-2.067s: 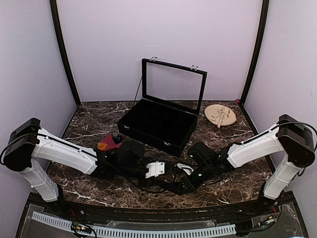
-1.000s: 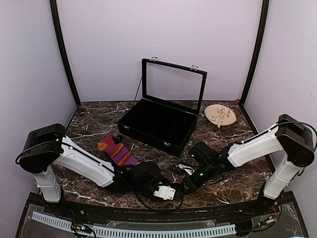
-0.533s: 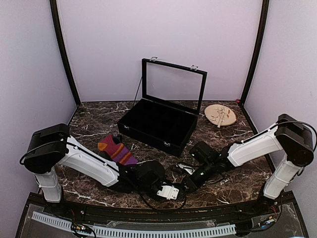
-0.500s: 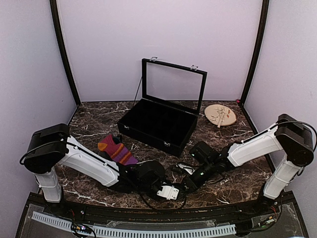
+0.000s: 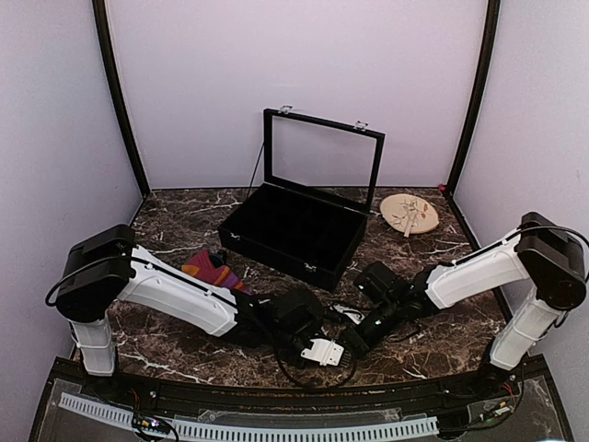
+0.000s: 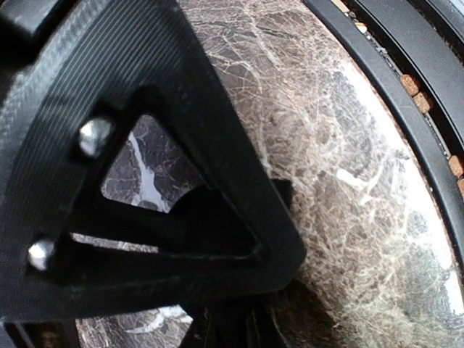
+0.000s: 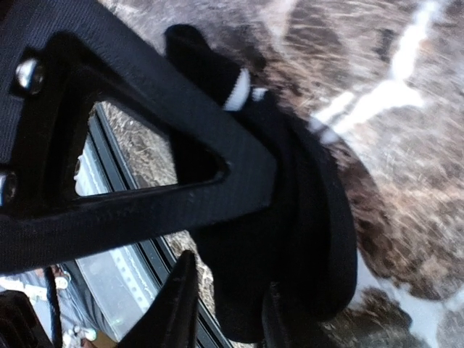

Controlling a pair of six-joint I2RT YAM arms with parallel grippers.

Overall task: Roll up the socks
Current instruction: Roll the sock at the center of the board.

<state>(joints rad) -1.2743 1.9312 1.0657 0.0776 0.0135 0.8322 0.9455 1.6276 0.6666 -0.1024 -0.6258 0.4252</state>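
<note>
The striped sock (image 5: 210, 269), purple, orange and red, lies flat on the marble at the left, partly behind my left arm. The black sock (image 7: 319, 217) is bunched into a roll, its thin white stripes (image 7: 243, 85) showing at the cuff. My right gripper (image 7: 225, 232) stands open around it, with the lower finger apart from the fabric. My left gripper (image 6: 254, 290) is shut on dark folds of the black sock (image 6: 239, 326); its lower finger is hidden. In the top view both grippers (image 5: 345, 333) meet low near the table's front edge and cover most of that sock.
A black case (image 5: 294, 230) with its glass lid raised stands at the back middle. A round wooden plate (image 5: 409, 214) lies at the back right. The black front rail (image 5: 276, 396) runs close below both grippers.
My left arm has reached further right, up to the right gripper, and its jaws have narrowed. The right jaws have opened off the black sock. The striped sock has not moved.
</note>
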